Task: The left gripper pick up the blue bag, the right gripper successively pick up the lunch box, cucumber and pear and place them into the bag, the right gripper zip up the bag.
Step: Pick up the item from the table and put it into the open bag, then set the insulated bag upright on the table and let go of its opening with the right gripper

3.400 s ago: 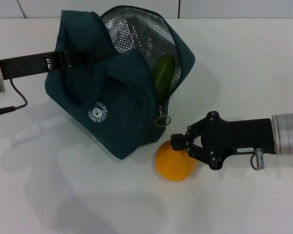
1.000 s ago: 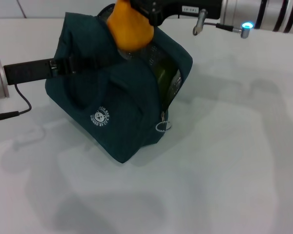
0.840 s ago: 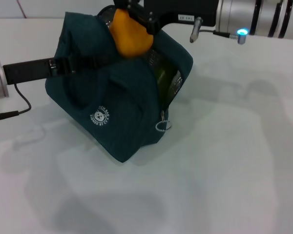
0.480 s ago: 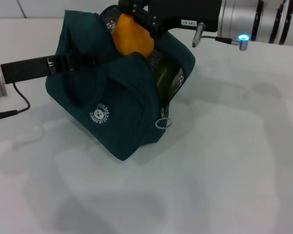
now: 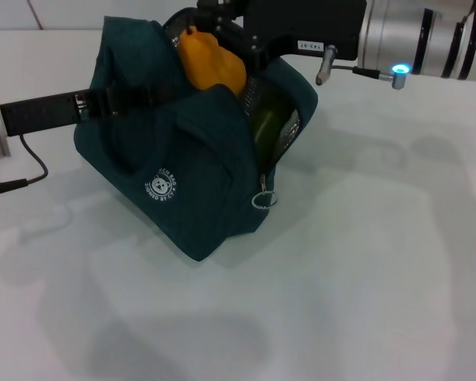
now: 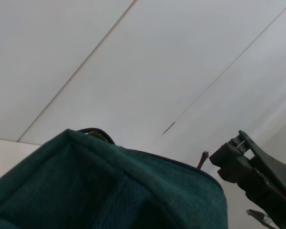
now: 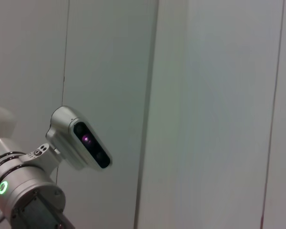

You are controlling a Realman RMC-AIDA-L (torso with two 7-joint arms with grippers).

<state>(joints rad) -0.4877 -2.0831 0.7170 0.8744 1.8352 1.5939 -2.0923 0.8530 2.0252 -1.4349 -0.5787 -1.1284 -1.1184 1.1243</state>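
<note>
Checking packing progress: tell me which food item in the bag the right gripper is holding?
The round yellow-orange pear, gripped at the bag's mouth; the dark green cucumber lies untouched.

Background: pale wall panels (image 7: 205, 95) with vertical seams.
Lower corner: silver camera housing (image 7: 81, 140) with dark lens, on a silver cylindrical joint (image 7: 24, 191) with green light.

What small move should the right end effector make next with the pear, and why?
Probably open and let go: the right end effector holds the pear in the blue bag mouth above the cucumber, while the left end effector holds the bag.
</note>
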